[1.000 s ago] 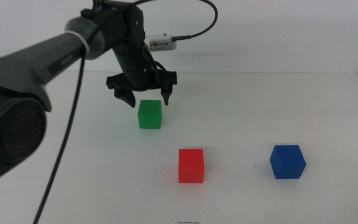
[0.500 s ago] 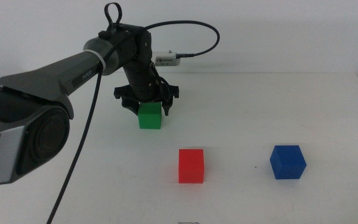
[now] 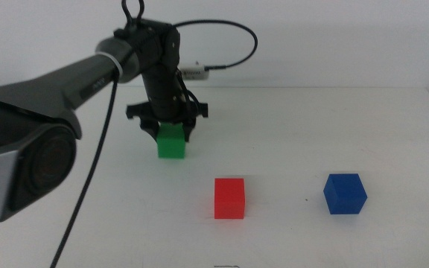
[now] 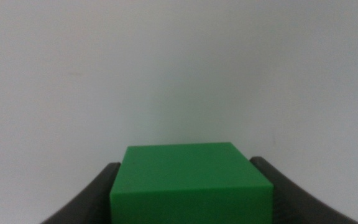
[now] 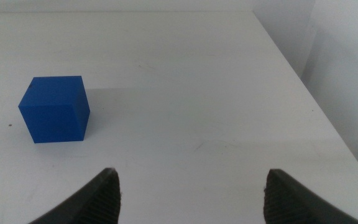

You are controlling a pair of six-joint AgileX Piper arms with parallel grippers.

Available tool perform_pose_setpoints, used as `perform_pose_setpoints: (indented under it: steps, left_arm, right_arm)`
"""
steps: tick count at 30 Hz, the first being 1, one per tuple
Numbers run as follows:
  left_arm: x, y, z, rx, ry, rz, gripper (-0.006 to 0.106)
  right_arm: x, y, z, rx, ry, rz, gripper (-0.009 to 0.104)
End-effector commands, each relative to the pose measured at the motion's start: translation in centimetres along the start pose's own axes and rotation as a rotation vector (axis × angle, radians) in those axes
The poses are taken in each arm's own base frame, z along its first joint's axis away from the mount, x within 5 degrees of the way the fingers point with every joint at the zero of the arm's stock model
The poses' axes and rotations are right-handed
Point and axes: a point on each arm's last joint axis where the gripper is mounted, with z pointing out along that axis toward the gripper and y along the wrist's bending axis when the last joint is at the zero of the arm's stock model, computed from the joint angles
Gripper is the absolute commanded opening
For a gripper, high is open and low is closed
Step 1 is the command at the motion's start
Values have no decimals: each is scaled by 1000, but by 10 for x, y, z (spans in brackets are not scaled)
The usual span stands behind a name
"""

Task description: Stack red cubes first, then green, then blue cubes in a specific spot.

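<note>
The green cube (image 3: 172, 143) rests on the white table left of centre, and my left gripper (image 3: 169, 131) has come down over it from above. In the left wrist view, the green cube (image 4: 191, 183) fills the gap of the left gripper (image 4: 190, 208), with both dark jaws pressed against its sides. The red cube (image 3: 229, 198) sits alone nearer the front, right of the green one. Further right lies the blue cube (image 3: 345, 193). My right gripper (image 5: 194, 196) is outside the middle view; it hangs open and empty, a short way from the blue cube (image 5: 55, 109).
The left arm and its black cable (image 3: 222, 33) reach in from the left across the back of the table. The table's right edge (image 5: 303, 87) runs well to the right of the blue cube. Bare white tabletop (image 3: 289, 126) lies between the cubes.
The left gripper dropped from just behind and above the green cube down around it. The cube has shifted slightly to the left. Red and blue cubes stayed put.
</note>
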Motion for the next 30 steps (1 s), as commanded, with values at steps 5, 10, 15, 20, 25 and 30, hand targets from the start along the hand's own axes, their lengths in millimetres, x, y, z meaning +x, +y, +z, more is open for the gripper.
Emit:
perform_pose_setpoints:
  steps: [5, 10, 15, 20, 25, 30]
  left_arm:
    - [31, 1, -106, -37, -100, -13, -2]
    - [76, -5, -127, -11, -74, -23, -2]
    - [127, -27, -126, 19, -116, -42, -2]
    - [146, -68, -122, 78, -144, 37, -2]
    - [133, -93, -114, 105, -125, 1, -1]
    - [123, -106, -106, 118, -130, -9, -1]
  right_arm:
    - [-12, 0, -4, 3, -108, -22, 59]
    - [-11, 0, -4, 3, -107, -22, 59]
    - [-11, 0, -4, 3, -107, -22, 59]
    - [-11, 0, -4, 3, -107, -22, 59]
    - [-11, 0, -4, 3, -107, -22, 59]
    - [-11, 0, -4, 3, -107, -22, 59]
